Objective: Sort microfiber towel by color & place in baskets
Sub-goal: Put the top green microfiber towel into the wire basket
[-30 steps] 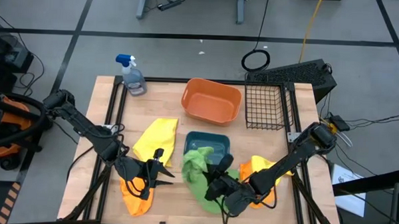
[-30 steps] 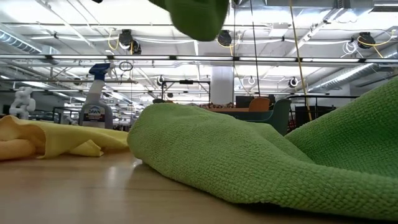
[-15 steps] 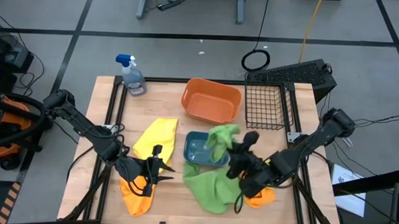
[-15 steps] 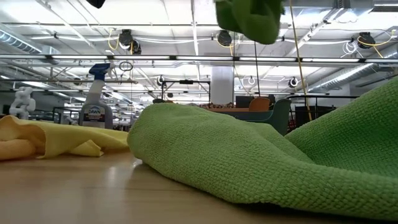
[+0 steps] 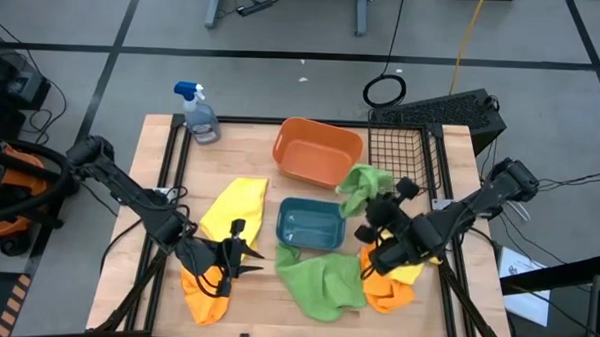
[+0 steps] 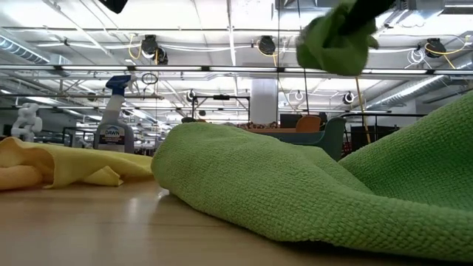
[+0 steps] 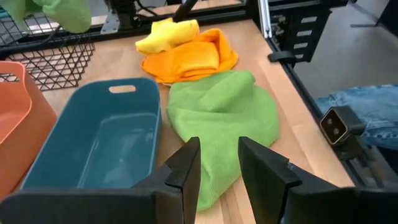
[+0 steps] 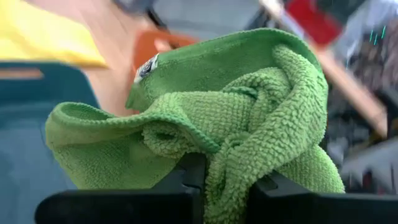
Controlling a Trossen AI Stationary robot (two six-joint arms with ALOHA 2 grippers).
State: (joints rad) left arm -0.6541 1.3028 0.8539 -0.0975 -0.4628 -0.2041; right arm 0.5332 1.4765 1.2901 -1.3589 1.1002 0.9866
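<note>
The right gripper [image 5: 377,203] pinched 1 green towel [image 5: 363,182] aloft just beside the black wire basket [image 5: 405,157], mid-carry. Next, seemingly, it had to clear that basket's rim and let go inside. Well away from the basket, the left gripper [image 5: 239,256] hung slightly spread over an orange towel [image 5: 204,295].

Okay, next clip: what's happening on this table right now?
The right pincer holds a bunched green towel in the air, between the orange tub and the black wire basket. The teal tray is empty. Another green towel lies on the table, with orange and yellow towels piled beside it. The left pincer is open, high over the table beside a yellow towel.
</note>
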